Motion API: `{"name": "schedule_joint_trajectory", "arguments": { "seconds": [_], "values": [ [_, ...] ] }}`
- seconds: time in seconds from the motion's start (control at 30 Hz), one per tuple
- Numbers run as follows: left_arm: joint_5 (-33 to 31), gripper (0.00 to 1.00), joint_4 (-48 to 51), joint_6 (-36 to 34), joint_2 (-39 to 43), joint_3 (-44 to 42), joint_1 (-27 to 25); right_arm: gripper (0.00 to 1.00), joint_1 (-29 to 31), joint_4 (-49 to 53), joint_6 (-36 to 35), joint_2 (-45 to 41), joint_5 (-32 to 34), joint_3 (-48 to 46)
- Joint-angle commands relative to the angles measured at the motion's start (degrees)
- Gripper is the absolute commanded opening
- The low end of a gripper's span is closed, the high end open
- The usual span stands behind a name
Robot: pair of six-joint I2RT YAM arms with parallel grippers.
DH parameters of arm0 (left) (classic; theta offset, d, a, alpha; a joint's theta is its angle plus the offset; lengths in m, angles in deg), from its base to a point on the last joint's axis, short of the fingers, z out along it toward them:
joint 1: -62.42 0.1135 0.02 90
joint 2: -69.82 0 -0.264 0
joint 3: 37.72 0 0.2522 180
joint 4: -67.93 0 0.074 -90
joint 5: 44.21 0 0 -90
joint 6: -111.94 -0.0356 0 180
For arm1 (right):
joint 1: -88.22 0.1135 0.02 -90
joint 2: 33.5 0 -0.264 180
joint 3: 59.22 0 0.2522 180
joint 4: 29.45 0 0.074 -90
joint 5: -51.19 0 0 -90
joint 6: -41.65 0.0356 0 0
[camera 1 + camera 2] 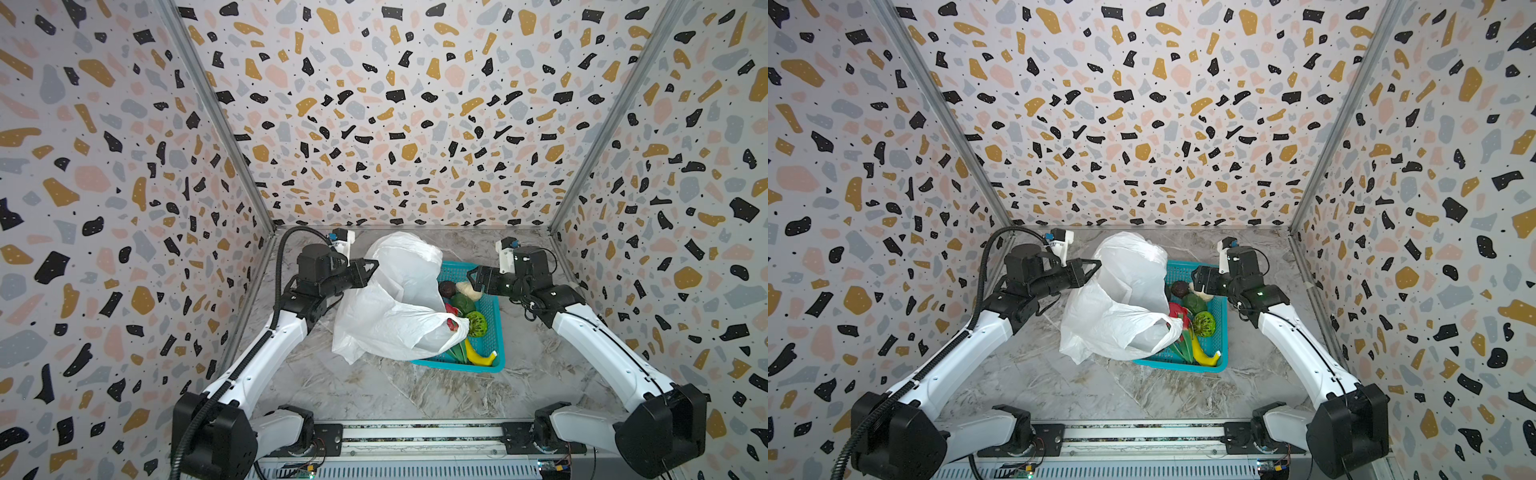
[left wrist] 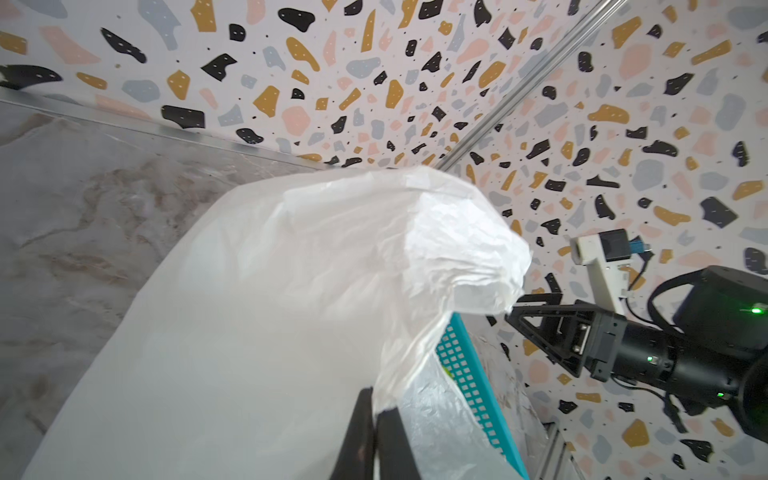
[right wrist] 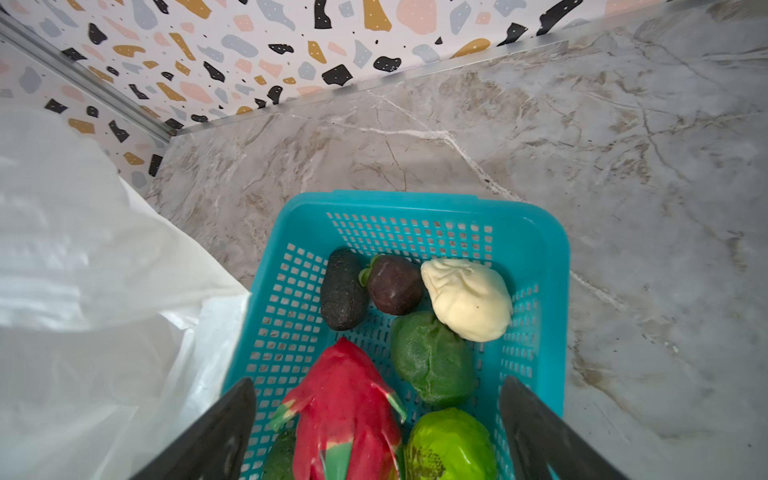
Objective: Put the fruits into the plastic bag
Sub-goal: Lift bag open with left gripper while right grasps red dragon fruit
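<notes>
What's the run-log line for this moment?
left end effector: shut on plastic bag | right end effector: open, empty, above basket | fruits: visible ones in basket

The plastic bag [image 1: 386, 316] is thin, white and crinkly, standing puffed up on the counter [image 1: 374, 395] with a loop handle flopped over the teal basket [image 3: 415, 199]. The fruits all sit in that basket: yellow banana [image 1: 478, 355] at the near end, red dragon fruit [image 3: 345, 411], bright green one [image 3: 451, 444], dark green one [image 3: 432, 357], and a maroon ball [image 3: 392, 284] squeezed between a blackish avocado [image 3: 343, 289] and the cream-white lump [image 3: 467, 297].
</notes>
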Motion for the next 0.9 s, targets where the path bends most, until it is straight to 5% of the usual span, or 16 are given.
{"name": "schedule_joint_trajectory", "arguments": {
  "seconds": [0.0,0.43,0.87],
  "values": [
    [7.9,0.0,-8.2,4.1,-0.1,0.6,0.5,0.92,0.1,1.5,-1.3,-2.0,-4.3,-1.1],
    [4.3,0.0,-3.0,3.5,-2.1,4.2,0.6,0.99,10.3,9.6,-8.7,10.8,-6.1,0.3],
    [-5.4,0.0,5.3,1.5,-2.3,6.8,0.8,0.99,17.4,10.0,-10.3,20.4,4.3,4.1]
  ]
}}
